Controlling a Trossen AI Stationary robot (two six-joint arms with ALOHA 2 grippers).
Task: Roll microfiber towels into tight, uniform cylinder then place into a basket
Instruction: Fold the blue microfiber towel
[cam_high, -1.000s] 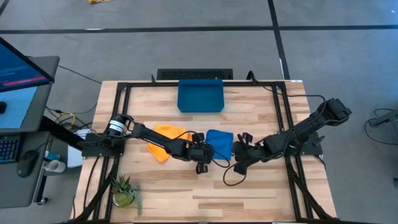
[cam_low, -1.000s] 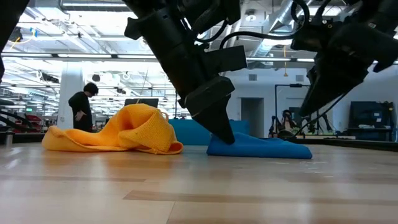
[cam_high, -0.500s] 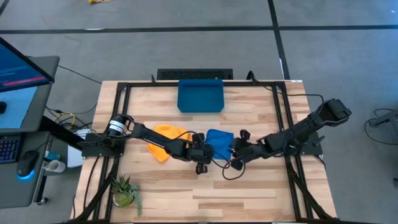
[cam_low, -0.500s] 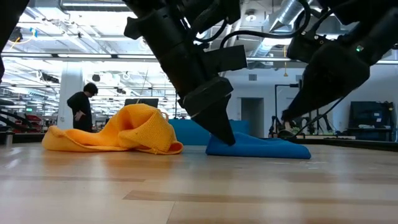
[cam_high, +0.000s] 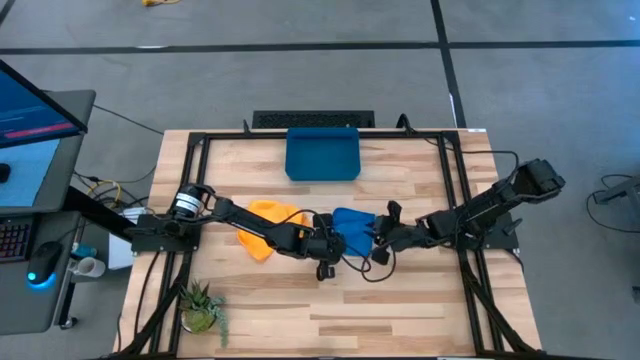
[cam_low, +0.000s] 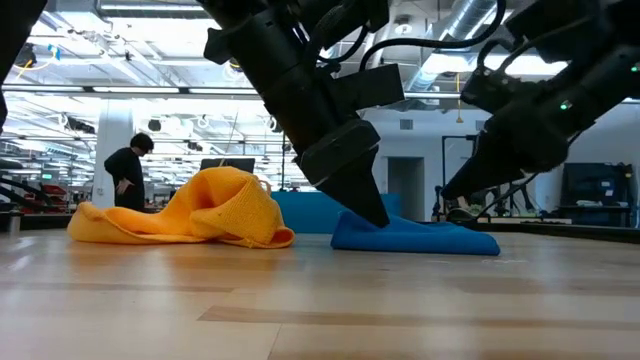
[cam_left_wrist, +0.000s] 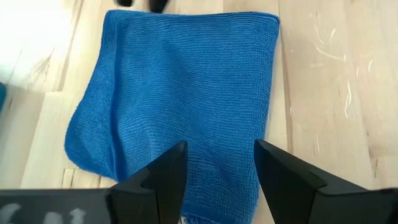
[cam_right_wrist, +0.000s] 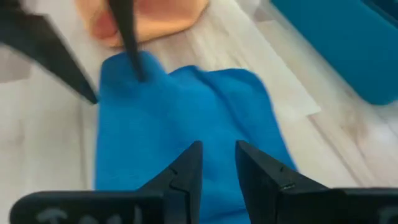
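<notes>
Left end effector (cam_left_wrist: 216, 163), fingers parted, is pressing on the blue towel (cam_high: 352, 226) lying mid-table; right end effector (cam_right_wrist: 217, 163) (also parted) is seemingly hovering over its other edge. Yellow-orange towel (cam_high: 268, 222) is lying beside it, basket (cam_high: 322, 154) beyond.

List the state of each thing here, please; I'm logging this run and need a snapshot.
blue towel: flat on the table, folded, not rolled.
yellow-orange towel: crumpled in a heap, not rolled.
basket: empty, at the table's far edge.
left gripper: open, fingers down on the blue towel's edge.
right gripper: open, over the blue towel's opposite edge.
</notes>
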